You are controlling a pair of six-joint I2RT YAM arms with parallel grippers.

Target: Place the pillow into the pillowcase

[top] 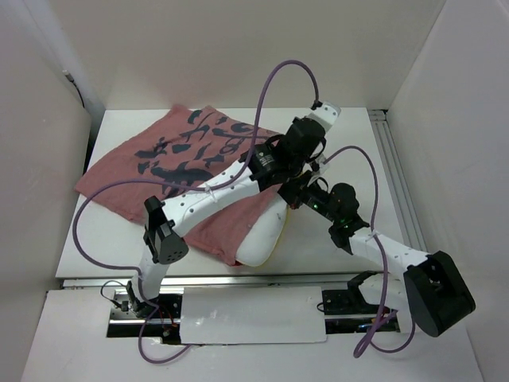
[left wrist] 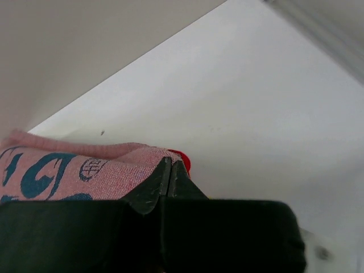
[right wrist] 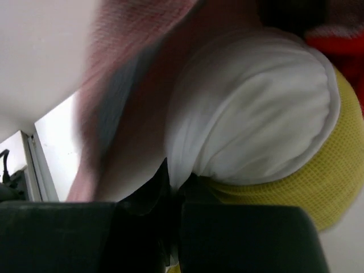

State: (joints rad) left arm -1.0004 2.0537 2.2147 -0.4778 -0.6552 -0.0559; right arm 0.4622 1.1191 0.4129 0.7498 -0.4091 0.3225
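The pillowcase (top: 183, 155) lies spread across the table's left and middle, pink calligraphy face up. The white pillow (top: 262, 239) with its yellow edge sticks out of the cloth near the front middle. My left gripper (top: 293, 169) reaches across over the case. In the left wrist view it (left wrist: 169, 165) is shut on the pink cloth edge (left wrist: 68, 170), with a bit of red showing beside it. My right gripper (top: 297, 193) sits just beside it. In the right wrist view it (right wrist: 179, 182) is shut on the pillow's white fabric (right wrist: 256, 96), next to the blurred pink cloth (right wrist: 125, 85).
White walls enclose the table (top: 342, 143) on three sides. A metal rail (top: 390, 175) runs along the right edge and also shows in the left wrist view (left wrist: 318, 28). Purple cables loop over both arms.
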